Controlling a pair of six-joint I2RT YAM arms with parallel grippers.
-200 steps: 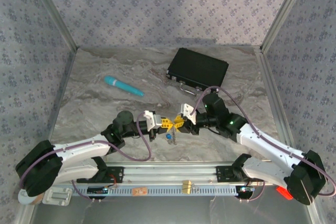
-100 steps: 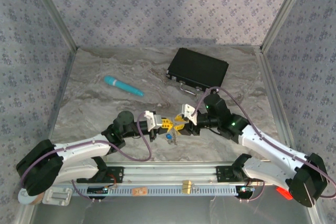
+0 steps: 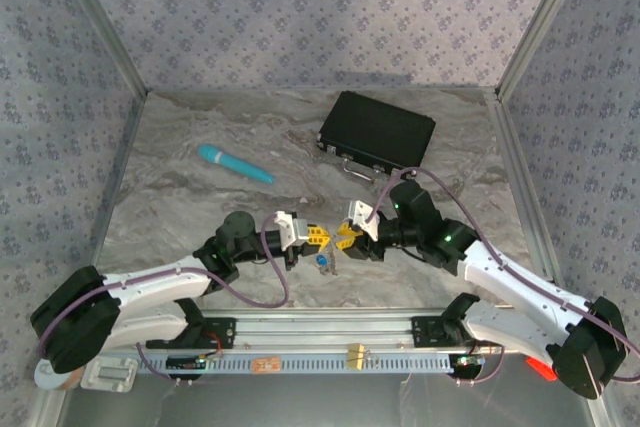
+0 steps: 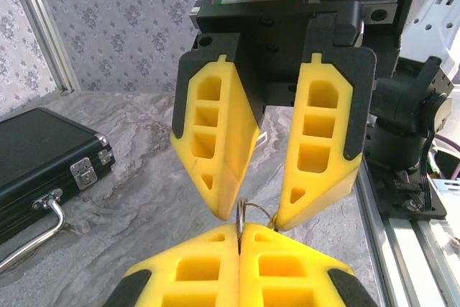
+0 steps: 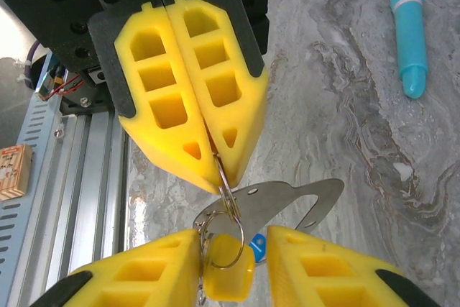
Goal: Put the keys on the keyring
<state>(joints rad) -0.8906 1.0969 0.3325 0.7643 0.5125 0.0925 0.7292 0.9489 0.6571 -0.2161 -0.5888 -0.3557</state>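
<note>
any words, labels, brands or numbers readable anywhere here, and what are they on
Nothing can be read.
Orange tag on the rail: marks too small to read.
Tan block by the rail: marks too blurred to read.
Case and pen: no lettering visible.

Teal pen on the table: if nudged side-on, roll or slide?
Likely rolls: the teal pen looks round-barrelled, lying flat on the smooth table. Probably stiff and light; its glossy plastic may slip when gripped.
</note>
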